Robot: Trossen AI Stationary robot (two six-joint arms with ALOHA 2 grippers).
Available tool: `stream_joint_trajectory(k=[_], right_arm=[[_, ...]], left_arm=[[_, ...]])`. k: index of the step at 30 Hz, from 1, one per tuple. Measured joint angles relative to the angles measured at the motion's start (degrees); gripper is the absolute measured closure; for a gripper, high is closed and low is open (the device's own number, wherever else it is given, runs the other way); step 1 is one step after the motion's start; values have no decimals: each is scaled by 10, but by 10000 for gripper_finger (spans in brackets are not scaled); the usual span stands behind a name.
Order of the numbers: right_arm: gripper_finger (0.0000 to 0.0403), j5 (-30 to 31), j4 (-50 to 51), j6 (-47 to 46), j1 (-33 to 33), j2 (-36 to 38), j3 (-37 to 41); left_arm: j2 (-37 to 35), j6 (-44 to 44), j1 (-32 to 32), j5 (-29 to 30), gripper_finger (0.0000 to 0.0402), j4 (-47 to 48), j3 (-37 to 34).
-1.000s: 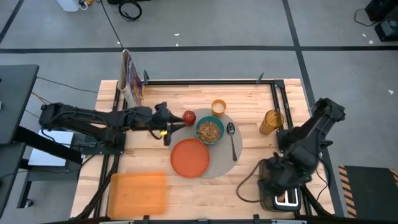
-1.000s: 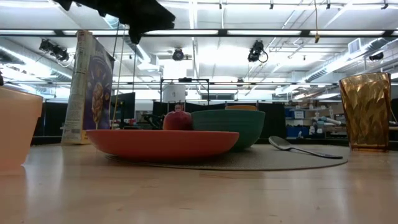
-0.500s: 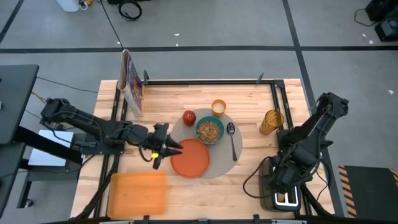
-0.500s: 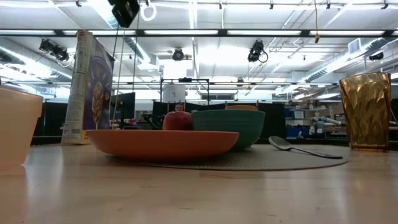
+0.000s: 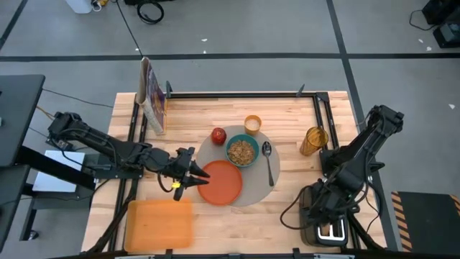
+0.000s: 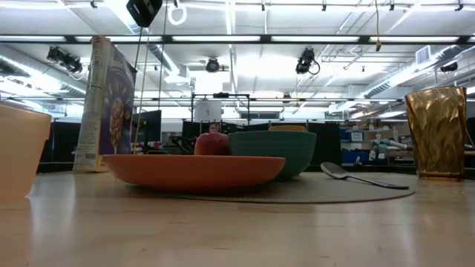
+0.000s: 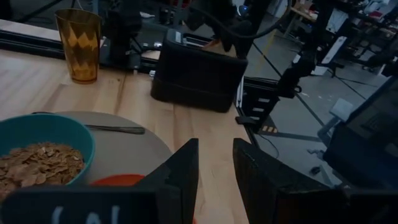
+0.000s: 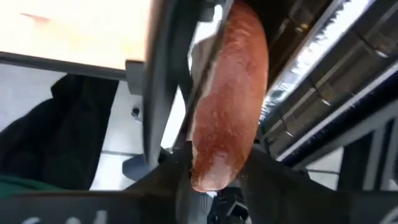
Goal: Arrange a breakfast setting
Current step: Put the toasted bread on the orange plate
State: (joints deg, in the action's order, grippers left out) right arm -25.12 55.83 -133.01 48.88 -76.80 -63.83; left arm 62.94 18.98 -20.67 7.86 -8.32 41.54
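Note:
On the round grey placemat (image 5: pixel 255 188) sit the orange plate (image 5: pixel 223 183), the teal bowl (image 5: pixel 243 151) of cereal, the metal spoon (image 5: pixel 269 162), the yellow cup (image 5: pixel 252 124) and the red apple (image 5: pixel 218 135). My left gripper (image 5: pixel 195 178) hovers at the plate's left edge. Its fingers (image 7: pixel 214 168) stand a little apart with nothing between them. My right gripper (image 5: pixel 329 210) points down over the black toaster (image 5: pixel 332 229) at the near right. It is shut on the bagel half (image 8: pixel 227 93). My right gripper pinches the bagel half between its two fingers at the end nearest the wrist (image 8: pixel 214 168), one finger on each flat side. The fingers slant down from above. The bagel stands on edge and runs away from the fingers beside the toaster's metal top; its far end is hidden.
An amber glass (image 5: pixel 313 141) stands right of the placemat. A cereal box (image 5: pixel 151 97) stands upright at the far left. An orange cutting board (image 5: pixel 159 223) lies at the near left. Black rails edge the table's far and side borders.
My left gripper has swung from beside the apple toward the table's near edge and now hangs at the plate's left rim. My right arm has sunk a little over the toaster. The setting's pieces have stayed where they were.

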Motion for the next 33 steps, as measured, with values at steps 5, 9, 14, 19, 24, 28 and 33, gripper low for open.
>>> stream_joint_trajectory(k=[5, 9, 14, 19, 24, 28, 33], right_arm=[[331, -19, 0, -1, -4, 27, 0], [353, -38, 3, 3, -18, 55, -19], [350, -121, 20, 4, -29, 90, -71], [351, -140, 36, 6, -51, 103, -130], [351, -9, 22, 50, -76, 92, -169], [352, 147, 18, 151, -112, 55, -169], [352, 226, -59, 287, -188, -44, -168]], left_arm=[[0, 0, 0, 0, 294, 0, 0], [0, 0, 0, 0, 294, 1, 0], [0, 0, 0, 0, 294, 1, 0], [0, 0, 0, 0, 294, 2, 0], [-5, 5, 0, -2, 294, 3, -1], [-28, 26, -1, -3, 294, 4, -1], [-75, 29, -2, -4, 294, 1, -1]])
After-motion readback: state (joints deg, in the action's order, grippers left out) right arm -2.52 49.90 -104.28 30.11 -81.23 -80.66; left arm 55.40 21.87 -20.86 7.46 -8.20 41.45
